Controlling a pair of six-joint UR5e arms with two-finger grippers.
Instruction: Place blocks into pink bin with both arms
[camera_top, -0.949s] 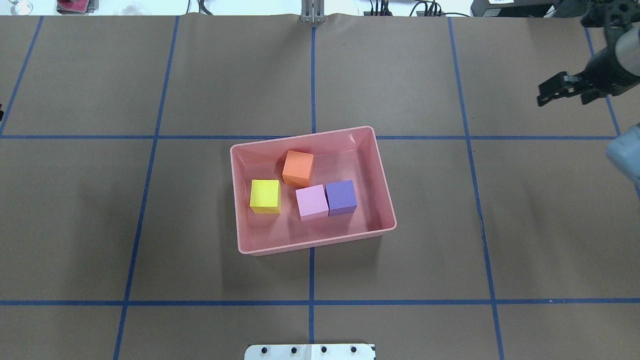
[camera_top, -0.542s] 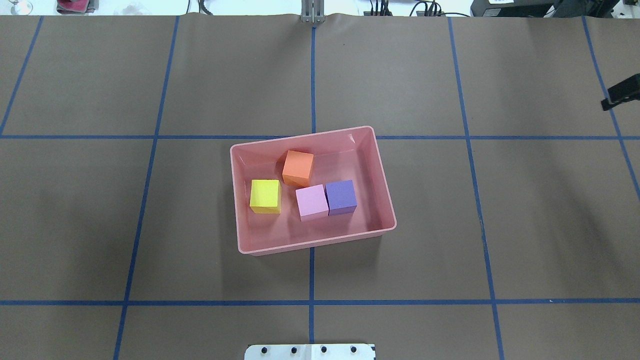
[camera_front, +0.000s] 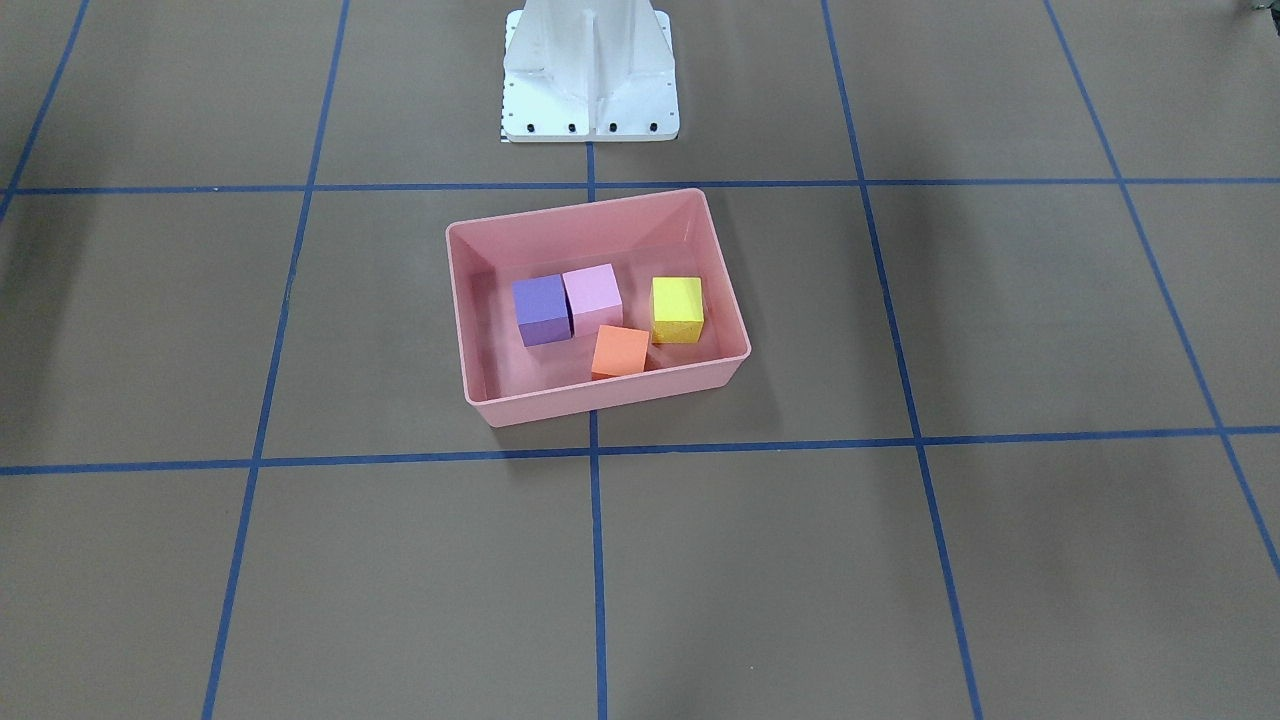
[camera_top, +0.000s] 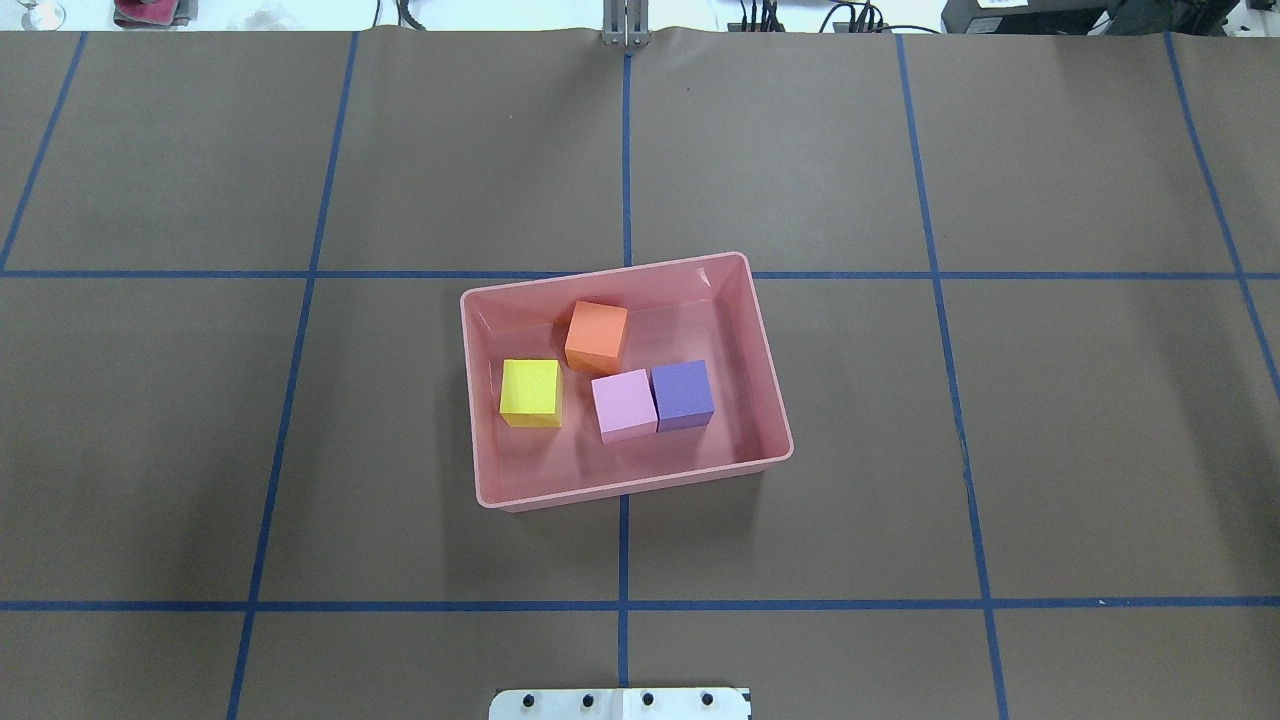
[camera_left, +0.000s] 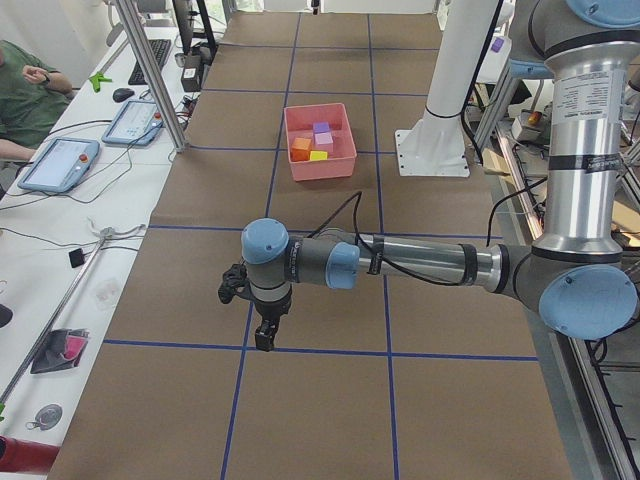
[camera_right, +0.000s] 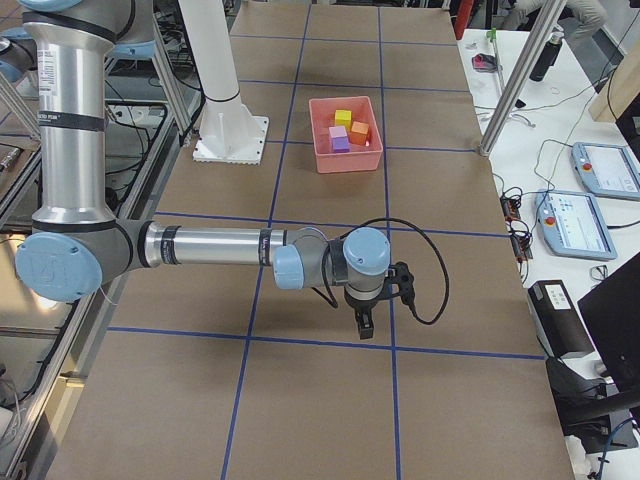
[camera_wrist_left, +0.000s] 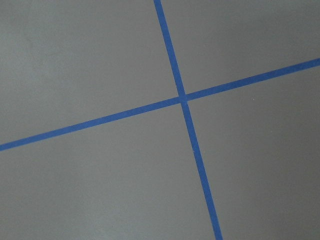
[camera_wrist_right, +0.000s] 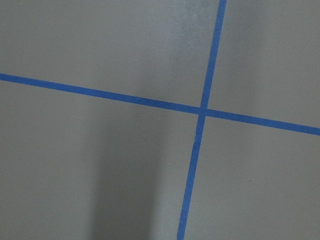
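Findings on colour, for your record. Your bench (camera_top: 900, 450) is plain brown, ruled into a square grid by blue tape lines (camera_top: 625, 150). The pink bin (camera_top: 610, 488) is uniform salmon-pink. You have a yellow block (camera_top: 530, 392), an orange block (camera_top: 596, 335), a light pink block (camera_top: 624, 404) and a purple block (camera_top: 683, 394), all matte and unpatterned. The left arm (camera_left: 420, 265) and right arm (camera_right: 210, 245) are grey with light-blue joint caps. The left hand (camera_left: 263, 343) and right hand (camera_right: 365, 328) are black. The base pedestal (camera_front: 590, 70) is white.

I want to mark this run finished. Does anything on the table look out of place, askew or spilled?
Nothing stands out. The yellow block, orange block, light pink block and purple block all sit flat inside the pink bin, none outside it. The bin is only turned slightly against the blue tape grid.
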